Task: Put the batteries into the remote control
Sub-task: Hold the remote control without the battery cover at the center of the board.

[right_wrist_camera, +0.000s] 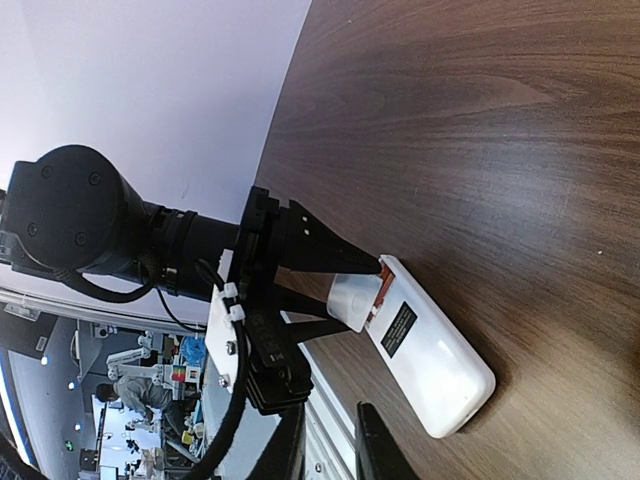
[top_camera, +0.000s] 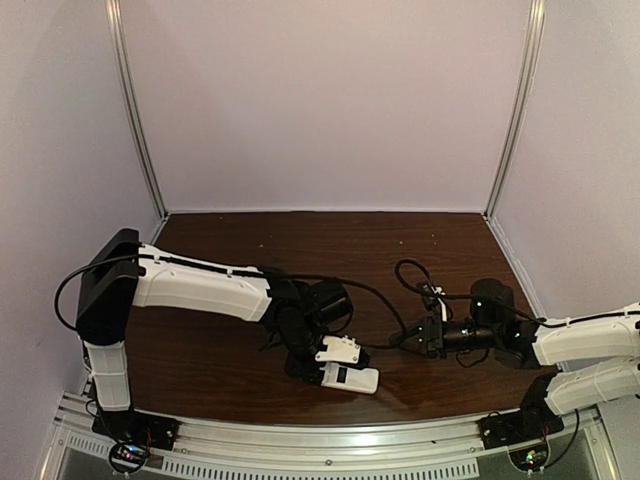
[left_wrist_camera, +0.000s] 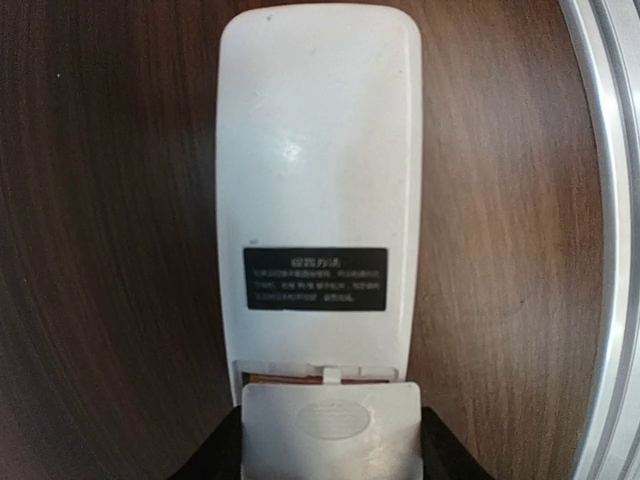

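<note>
Remote control, a flat white plastic handset (left_wrist_camera: 315, 150), lies back-up on the dark wooden tabletop (left_wrist_camera: 100, 250), left jaws clamped on the small white square cover (left_wrist_camera: 330, 430) at its slot end, the right jaws are slightly open, and a crooked push might skid the unpinned remote.

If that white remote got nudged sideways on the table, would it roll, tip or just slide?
Probably slide, not roll: the remote lies flat, back up, on the smooth wooden table. It looks like stiff moulded plastic, likely light. The cover at its end is not fully seated, so it might shift separately.
</note>
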